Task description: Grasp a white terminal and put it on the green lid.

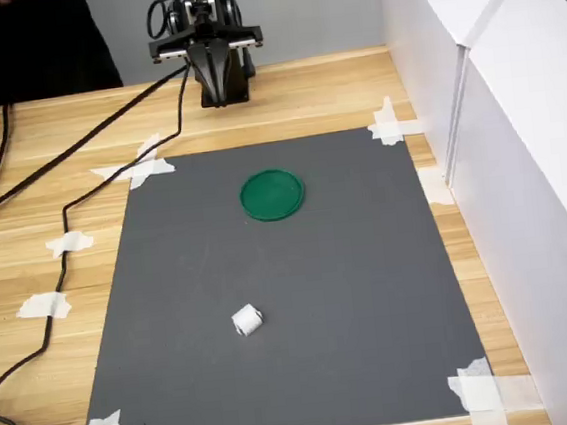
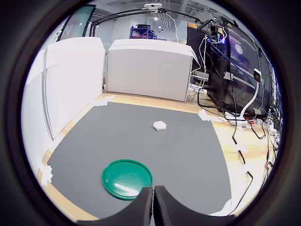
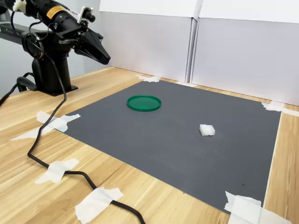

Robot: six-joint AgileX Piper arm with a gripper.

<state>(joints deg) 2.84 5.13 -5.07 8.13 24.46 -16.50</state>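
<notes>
Hovering above the wooden table (image 3: 28,116), gripper (image 3: 105,59) pinched together and empty, tilted toward green lid (image 3: 144,102)

open grey mat (image 1: 352,296) around white terminal (image 1: 247,320), white walls (image 1: 517,130) hemming one side

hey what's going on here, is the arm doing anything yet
Not much yet. The gripper is shut and empty, held in the air at the far edge of the grey mat, near the arm's base. The white terminal lies alone on the mat, well apart from the green lid, which has nothing on it. Nothing has been grasped, so the pick and the placing on the lid are both not yet done.
</notes>
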